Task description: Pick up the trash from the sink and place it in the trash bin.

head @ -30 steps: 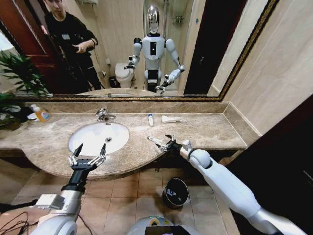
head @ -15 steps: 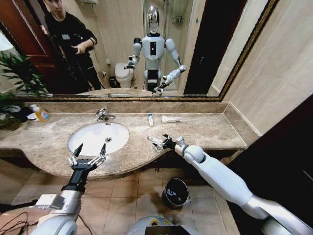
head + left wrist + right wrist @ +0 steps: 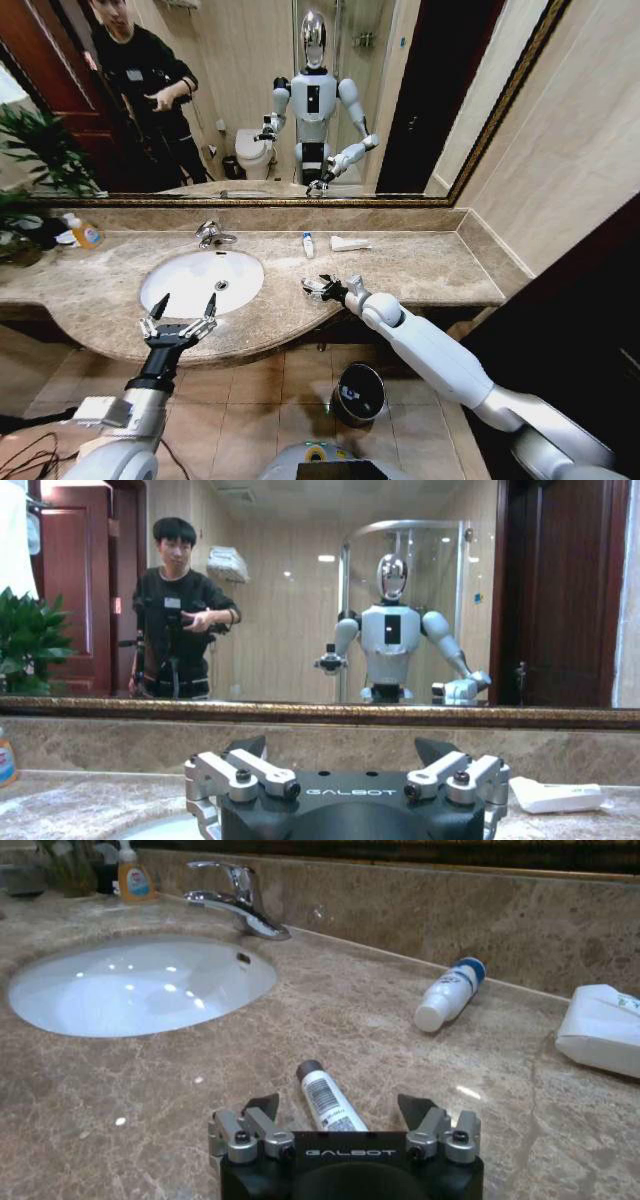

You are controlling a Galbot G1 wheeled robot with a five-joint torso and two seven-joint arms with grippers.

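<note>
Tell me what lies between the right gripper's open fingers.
A small white tube with a dark cap lies on the countertop between the right gripper's fingers, in the right wrist view.

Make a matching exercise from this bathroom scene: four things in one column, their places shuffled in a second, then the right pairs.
Things
1. small tube with a dark cap
2. white bottle with a blue end
3. trash bin
4. left gripper

Places
A. on the floor below the countertop's edge
B. lying on the countertop near the back wall
C. over the sink's near rim, open
D. on the countertop between the right gripper's open fingers

Pairs: 1-D, 2-B, 3-A, 4-C
</note>
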